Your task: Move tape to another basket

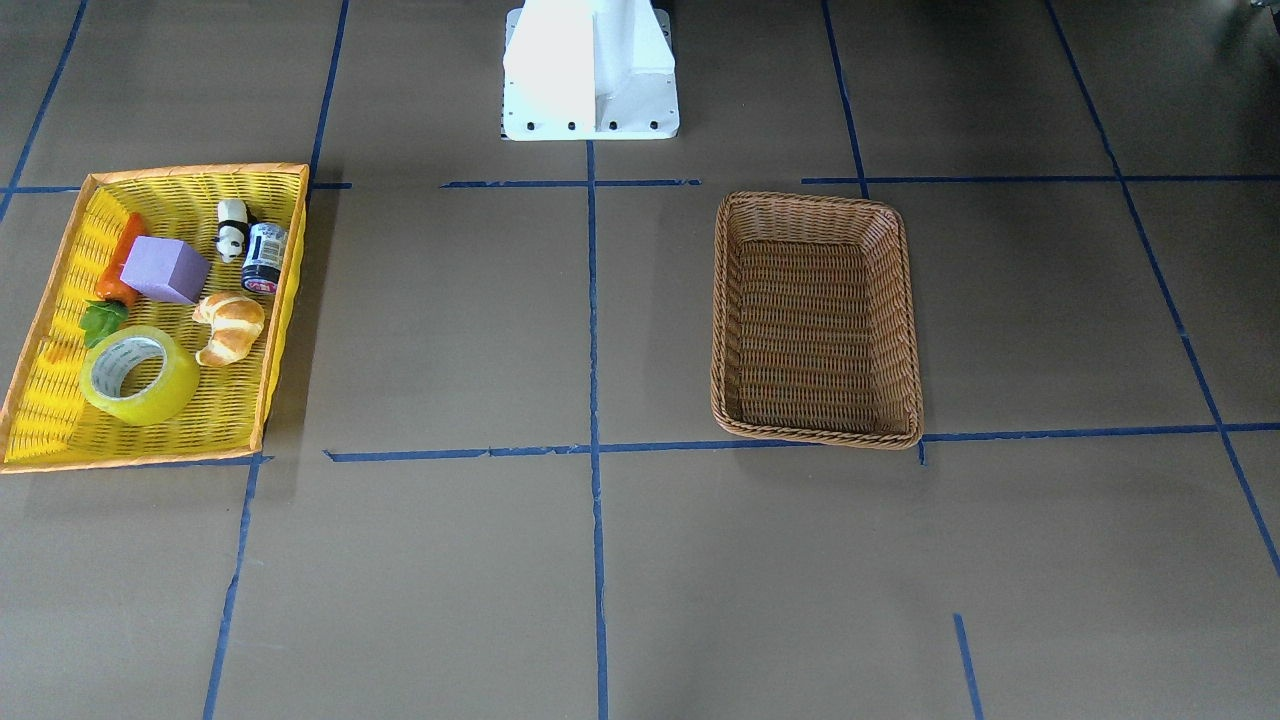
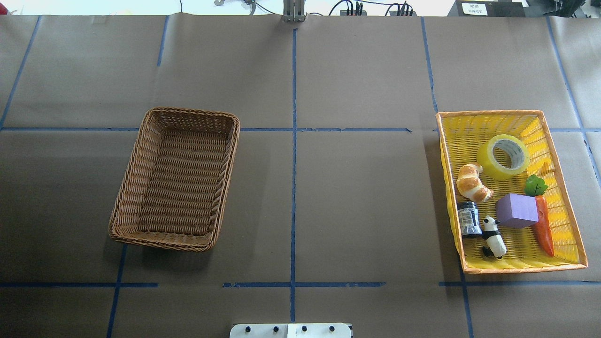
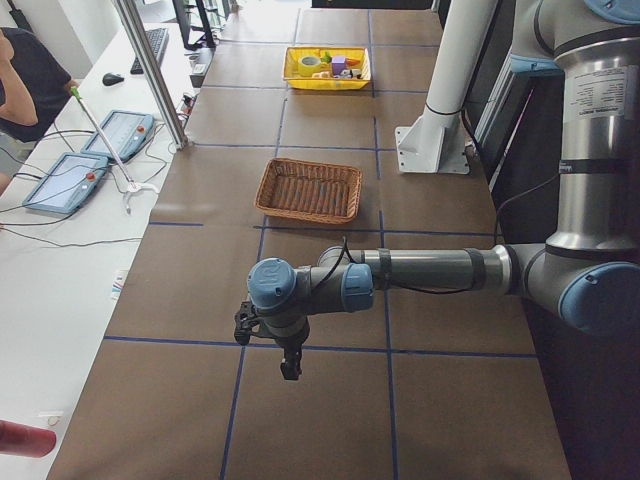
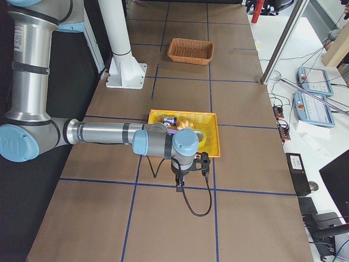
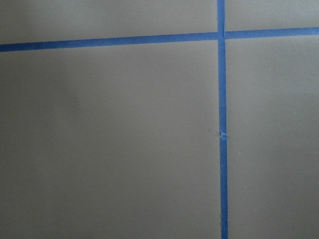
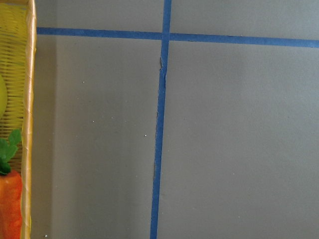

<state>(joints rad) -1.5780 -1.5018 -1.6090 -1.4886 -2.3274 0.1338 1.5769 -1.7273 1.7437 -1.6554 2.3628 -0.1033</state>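
Note:
The yellow tape roll lies on its side in the yellow basket, at that basket's far end from the robot; it also shows in the overhead view. The brown wicker basket stands empty on the robot's left half of the table. Neither gripper shows in the overhead or front views. The left gripper hangs over bare table well left of the brown basket. The right gripper hangs just outside the yellow basket's right side. I cannot tell whether either is open or shut.
The yellow basket also holds a croissant, a purple block, a carrot, a small dark jar and a panda figure. The robot's white base stands at the table's edge. Blue tape lines grid the brown table.

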